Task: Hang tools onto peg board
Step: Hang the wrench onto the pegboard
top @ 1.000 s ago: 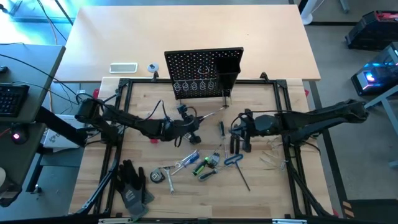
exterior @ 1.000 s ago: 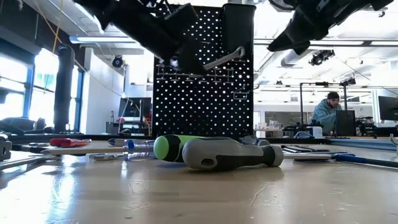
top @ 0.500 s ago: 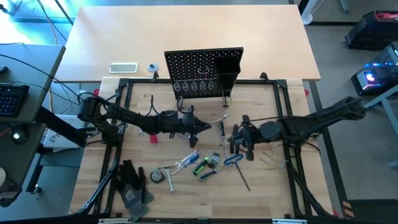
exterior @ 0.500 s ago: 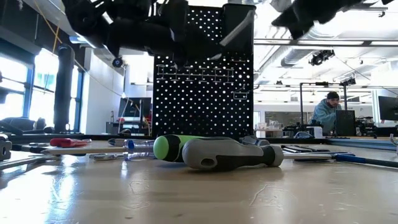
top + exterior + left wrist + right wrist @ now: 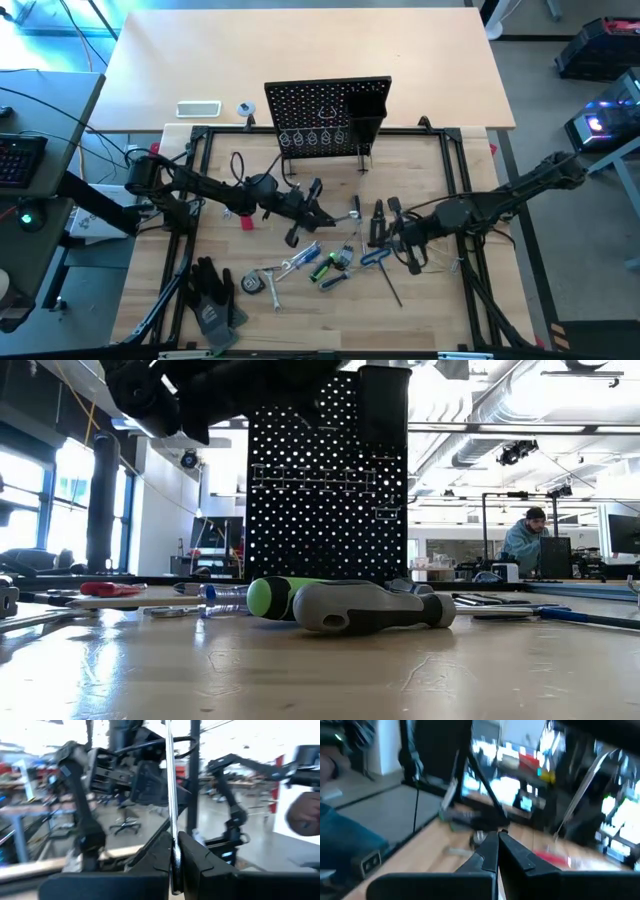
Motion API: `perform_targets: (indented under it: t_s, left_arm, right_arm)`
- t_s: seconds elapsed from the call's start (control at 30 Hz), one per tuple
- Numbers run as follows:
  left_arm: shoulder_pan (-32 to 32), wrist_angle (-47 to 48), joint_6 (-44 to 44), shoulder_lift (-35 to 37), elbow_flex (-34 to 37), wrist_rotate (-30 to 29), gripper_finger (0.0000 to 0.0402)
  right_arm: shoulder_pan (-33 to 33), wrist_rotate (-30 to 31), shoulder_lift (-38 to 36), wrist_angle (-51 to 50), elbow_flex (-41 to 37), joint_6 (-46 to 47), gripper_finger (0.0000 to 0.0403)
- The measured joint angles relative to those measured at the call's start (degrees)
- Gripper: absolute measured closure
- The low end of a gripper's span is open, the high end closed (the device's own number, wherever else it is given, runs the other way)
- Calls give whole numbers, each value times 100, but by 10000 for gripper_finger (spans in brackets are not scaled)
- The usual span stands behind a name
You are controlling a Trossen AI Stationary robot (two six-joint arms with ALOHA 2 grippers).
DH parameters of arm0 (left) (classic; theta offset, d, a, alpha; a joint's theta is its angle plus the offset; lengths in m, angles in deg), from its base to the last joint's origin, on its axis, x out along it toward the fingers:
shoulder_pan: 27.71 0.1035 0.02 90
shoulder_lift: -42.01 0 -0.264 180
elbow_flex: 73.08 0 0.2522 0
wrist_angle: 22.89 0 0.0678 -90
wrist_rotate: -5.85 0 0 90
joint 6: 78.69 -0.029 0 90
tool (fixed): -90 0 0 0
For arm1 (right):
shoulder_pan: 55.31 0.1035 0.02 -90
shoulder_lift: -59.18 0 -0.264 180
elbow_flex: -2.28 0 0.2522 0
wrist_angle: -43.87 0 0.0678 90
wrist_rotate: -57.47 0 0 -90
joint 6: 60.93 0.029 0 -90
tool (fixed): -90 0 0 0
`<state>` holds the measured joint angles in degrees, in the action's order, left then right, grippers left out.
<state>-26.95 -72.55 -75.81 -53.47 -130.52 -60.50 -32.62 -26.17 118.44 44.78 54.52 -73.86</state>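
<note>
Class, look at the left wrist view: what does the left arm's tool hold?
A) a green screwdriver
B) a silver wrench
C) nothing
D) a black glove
B: the left tool is shut on a thin silver wrench standing up between its fingers.

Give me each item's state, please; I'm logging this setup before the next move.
Left end effector: shut on a slim silver wrench.
Right end effector: shut, holding nothing.
Black perforated peg board: upright.
Green-handled screwdriver: lying flat on the wooden table.
Black work gloves: lying on the table.
</note>
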Motion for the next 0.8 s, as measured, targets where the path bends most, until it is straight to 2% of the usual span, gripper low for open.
perform_targets:
  t_s: [0.17,0.3,0.43,0.6,0.67,0.8]
  left_arm:
    - [-48,-147,4,-2,0,177,396]
    - [-95,-170,-37,0,-2,131,395]
    - [-178,-217,-183,0,-2,-59,395]
    - [-240,-237,-343,0,-2,-150,395]
    - [-239,-260,-293,0,-2,52,395]
    - [-234,-258,-31,0,-2,604,394]
  right_arm:
    - [105,-58,22,834,0,-667,379]
    - [58,-1,182,1333,3,-815,329]
    - [-79,400,536,1668,2,-816,286]
    - [-247,444,970,2156,2,-978,274]
    - [-285,324,1041,2184,2,-1157,273]
    - [-406,-381,1056,2331,2,-1349,274]
